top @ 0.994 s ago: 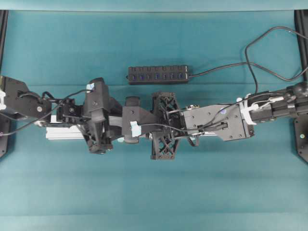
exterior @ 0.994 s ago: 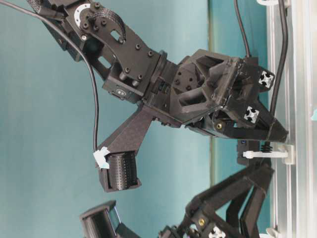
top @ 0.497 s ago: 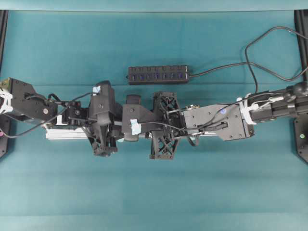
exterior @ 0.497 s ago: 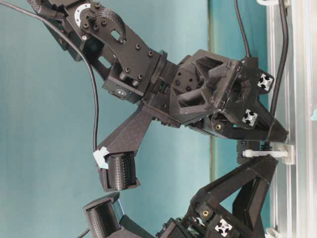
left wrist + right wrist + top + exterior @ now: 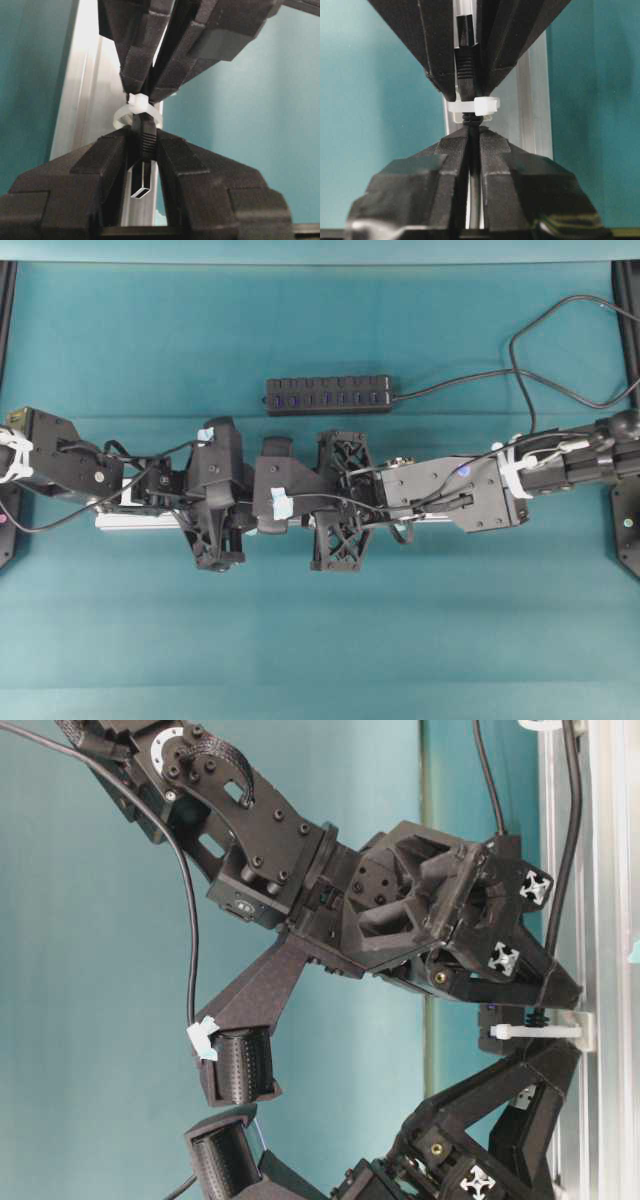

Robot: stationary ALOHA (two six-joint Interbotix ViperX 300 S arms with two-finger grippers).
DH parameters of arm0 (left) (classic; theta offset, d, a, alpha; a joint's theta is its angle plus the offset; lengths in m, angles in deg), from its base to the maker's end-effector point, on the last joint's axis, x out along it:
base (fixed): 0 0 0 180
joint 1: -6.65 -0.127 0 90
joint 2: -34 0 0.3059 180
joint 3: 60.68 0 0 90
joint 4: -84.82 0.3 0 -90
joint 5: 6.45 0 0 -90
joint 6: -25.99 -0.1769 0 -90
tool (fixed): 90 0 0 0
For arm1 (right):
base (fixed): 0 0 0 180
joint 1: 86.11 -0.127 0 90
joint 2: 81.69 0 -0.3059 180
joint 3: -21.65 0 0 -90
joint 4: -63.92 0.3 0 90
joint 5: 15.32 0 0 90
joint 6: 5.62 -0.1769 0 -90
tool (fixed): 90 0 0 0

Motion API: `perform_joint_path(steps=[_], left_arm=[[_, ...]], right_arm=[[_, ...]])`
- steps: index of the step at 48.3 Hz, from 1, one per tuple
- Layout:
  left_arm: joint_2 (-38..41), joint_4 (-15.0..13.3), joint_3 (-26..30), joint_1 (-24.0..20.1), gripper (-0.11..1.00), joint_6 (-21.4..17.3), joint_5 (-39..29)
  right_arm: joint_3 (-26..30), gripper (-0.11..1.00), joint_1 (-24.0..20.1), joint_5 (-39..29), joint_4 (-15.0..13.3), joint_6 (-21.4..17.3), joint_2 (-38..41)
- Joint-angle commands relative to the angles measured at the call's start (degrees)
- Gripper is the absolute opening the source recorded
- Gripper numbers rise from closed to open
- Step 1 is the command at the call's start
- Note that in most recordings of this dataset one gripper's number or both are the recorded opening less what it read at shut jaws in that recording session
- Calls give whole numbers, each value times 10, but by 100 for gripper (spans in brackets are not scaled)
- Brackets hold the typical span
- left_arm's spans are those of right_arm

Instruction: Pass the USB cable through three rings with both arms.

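Gripping from the left side of the table, my left gripper (image 5: 142, 165) has its two fingers pressed against the ribbed black plug of the USB cable (image 5: 143, 145), whose silver tip points back toward my own wrist camera. Just beyond my fingertips the plug has come through a whitish ring (image 5: 136, 111) that stands on the silver rail (image 5: 95, 100), and the cable runs on into the tips of my other hand on the far side of that loop. Seen from overhead, my left gripper (image 5: 235, 508) sits over the rail (image 5: 125, 520) near the middle of the teal table (image 5: 320, 640), nose to nose with my right gripper (image 5: 300, 510). From the right wrist, my right gripper (image 5: 474, 137) is closed tight on the thin black cable (image 5: 470, 75), its fingers meeting just short of the ring (image 5: 472, 106), with the left hand's fingers clasping the plug on the other side. Farther back lies a black hub bar (image 5: 328, 395), its own lead (image 5: 520, 360) looping off to the right. Only one ring is plainly visible in the wrist views; the others I cannot place.
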Motion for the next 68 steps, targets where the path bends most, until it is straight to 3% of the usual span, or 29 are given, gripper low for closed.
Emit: perform_joint_path(steps=[1,9,20,38,46,57,68], left_arm=[[-4,1,9,1,30,0,3],[-4,1,11,2,27,0,3],[-7,1,19,1,13,-1,3],[-28,1,9,6,13,0,-39],[-48,1,-11,5,13,-1,-76],[-73,1,-26,11,13,0,-83],[-113,2,-32,11,13,-2,-105]], right_arm=[[3,-9,0,4,0,-6,-9],[3,-9,-1,4,0,-6,-9],[3,-9,-3,9,1,-6,-9],[3,-2,-3,-7,0,-6,-15],[-1,16,0,-29,0,-6,-26],[-1,68,1,-54,-7,-3,-34],[7,68,0,-44,-8,-2,-40]])
